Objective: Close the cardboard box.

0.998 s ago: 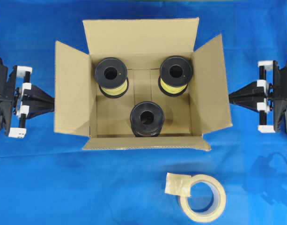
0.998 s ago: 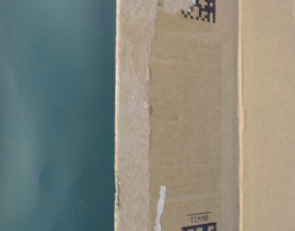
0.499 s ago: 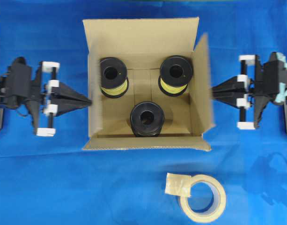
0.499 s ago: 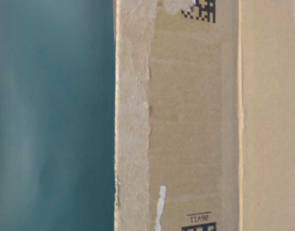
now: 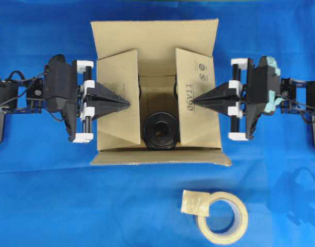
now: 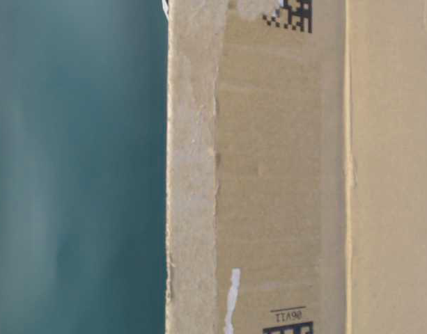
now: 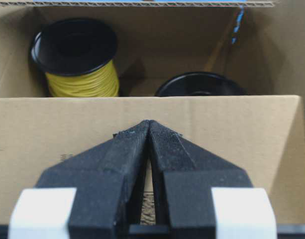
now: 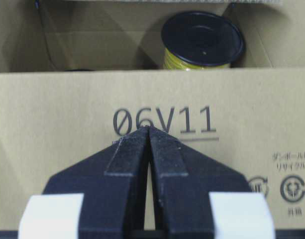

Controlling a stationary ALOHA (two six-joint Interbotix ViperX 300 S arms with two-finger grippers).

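Cardboard box [image 5: 156, 38] at the centre of the blue table [image 5: 44, 206], its two side flaps folded inward. Left gripper [image 5: 127, 104] and right gripper [image 5: 194, 99], jaws pressed together, each tip against a flap. A black spool [image 5: 160, 131] shows between the flaps; tape roll [image 5: 222, 217] lies near the box's front.

Both grippers moved inward, folding the cardboard box's [image 5: 156, 149] side flaps over.

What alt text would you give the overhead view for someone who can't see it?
Two closed end effectors, left and right, press the side flaps of an open cardboard box inward over black spools. A tape roll lies on the blue cloth in front.
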